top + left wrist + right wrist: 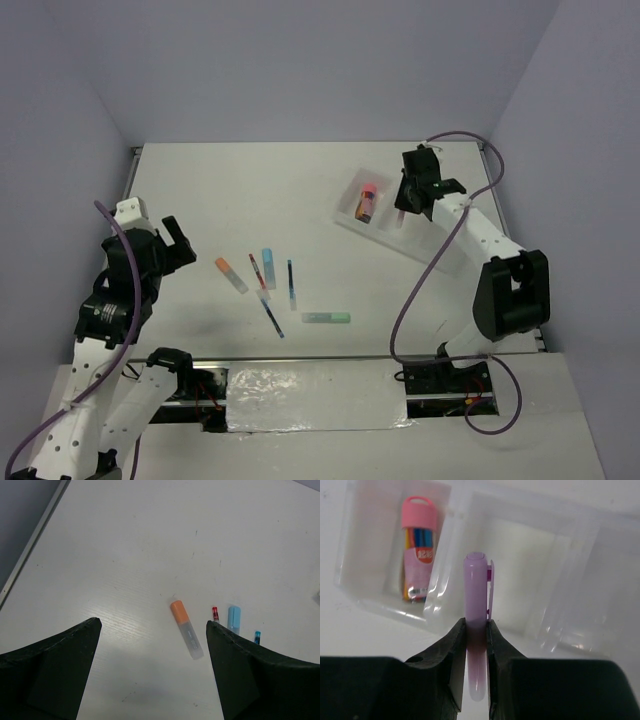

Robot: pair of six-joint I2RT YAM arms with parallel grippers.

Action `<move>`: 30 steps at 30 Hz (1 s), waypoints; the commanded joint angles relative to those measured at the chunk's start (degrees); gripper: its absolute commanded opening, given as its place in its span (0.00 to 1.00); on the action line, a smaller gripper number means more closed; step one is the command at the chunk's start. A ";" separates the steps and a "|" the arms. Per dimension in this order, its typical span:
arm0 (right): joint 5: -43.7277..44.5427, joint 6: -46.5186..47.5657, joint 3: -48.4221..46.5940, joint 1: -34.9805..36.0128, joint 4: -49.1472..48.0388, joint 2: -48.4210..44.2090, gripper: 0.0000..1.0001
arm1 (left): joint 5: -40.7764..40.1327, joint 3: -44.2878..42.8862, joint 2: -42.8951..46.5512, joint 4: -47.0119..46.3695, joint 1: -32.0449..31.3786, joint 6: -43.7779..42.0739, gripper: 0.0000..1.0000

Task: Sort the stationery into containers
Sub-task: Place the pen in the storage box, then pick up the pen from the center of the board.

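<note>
Right wrist view: the right jaws pinch the purple marker, its cap end over the middle compartment of the tray. A pink-capped cylinder lies in the neighbouring compartment. Left jaws are spread wide above the bench, near the orange marker

Upper right in the top view, the translucent 3-compartment tray holds the pink-capped cylinder in its left end. The purple marker is held over the middle compartment's edge. At center lie the orange marker, red pen, light-blue marker, dark-blue pen and green marker.
</note>
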State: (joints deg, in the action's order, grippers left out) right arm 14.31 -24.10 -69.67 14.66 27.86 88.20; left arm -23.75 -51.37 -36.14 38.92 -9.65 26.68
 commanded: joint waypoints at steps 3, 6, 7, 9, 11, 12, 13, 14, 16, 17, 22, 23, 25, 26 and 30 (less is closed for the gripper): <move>-1.56 3.26 -7.84 -3.40 2.02 5.74 0.17 | 0.81 0.05 -0.33 -2.70 0.25 -1.72 0.99; -1.12 4.05 -10.66 -4.72 3.07 8.20 0.44 | 0.98 0.05 -0.51 -2.62 0.25 -1.80 0.99; -1.21 4.23 -11.79 -4.81 3.34 8.56 0.65 | 1.07 0.05 -0.68 -2.70 0.25 -1.89 0.99; -1.12 4.58 -12.68 -4.55 4.48 9.26 0.78 | 1.16 0.05 -0.69 -2.71 0.25 -1.89 0.99; -1.82 5.11 -11.90 -3.06 4.23 8.48 0.81 | 1.25 0.05 -0.95 -2.79 0.25 -1.98 0.99; -1.82 5.11 -11.20 -2.18 4.05 7.17 0.82 | 1.25 -0.04 -0.95 -2.71 0.25 -1.89 0.99; -2.00 4.94 -9.02 0.44 3.79 6.11 0.82 | 1.16 -0.04 -1.04 -2.71 0.25 -1.98 0.99; -2.52 5.02 -7.25 2.03 2.91 4.88 0.82 | 1.16 -0.04 -1.04 -2.62 0.25 -1.89 0.99; -0.17 4.68 -3.29 5.19 0.09 2.60 0.86 | 1.16 -0.04 -1.21 -2.62 0.25 -1.98 0.99; 1.06 3.63 -2.93 6.69 1.22 2.33 0.86 | 1.16 -0.04 -1.21 -2.70 0.25 -1.98 0.99; -5.06 1.42 6.72 18.53 -4.21 -3.82 0.83 | 1.07 -0.13 -1.56 -2.62 0.33 -1.89 0.99; -5.60 0.90 7.26 20.48 -3.78 -3.74 0.83 | 1.07 -0.13 -1.65 -2.53 0.25 -1.89 0.99; -5.96 1.69 7.97 24.35 -2.55 -3.13 0.83 | 1.33 -0.04 -1.57 -2.79 0.25 -1.98 0.99; -5.78 1.42 7.88 27.41 -1.07 -2.34 0.83 | 1.60 -0.13 -1.65 -2.79 0.25 -2.07 0.99; -7.34 4.65 10.24 35.34 -1.57 -3.30 0.82 | 1.69 -0.04 -1.57 -2.79 0.25 -2.07 0.99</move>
State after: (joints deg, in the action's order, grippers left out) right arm 8.86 -21.71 -61.65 46.13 27.53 86.74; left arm -22.61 -51.37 -37.78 38.70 -9.65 25.61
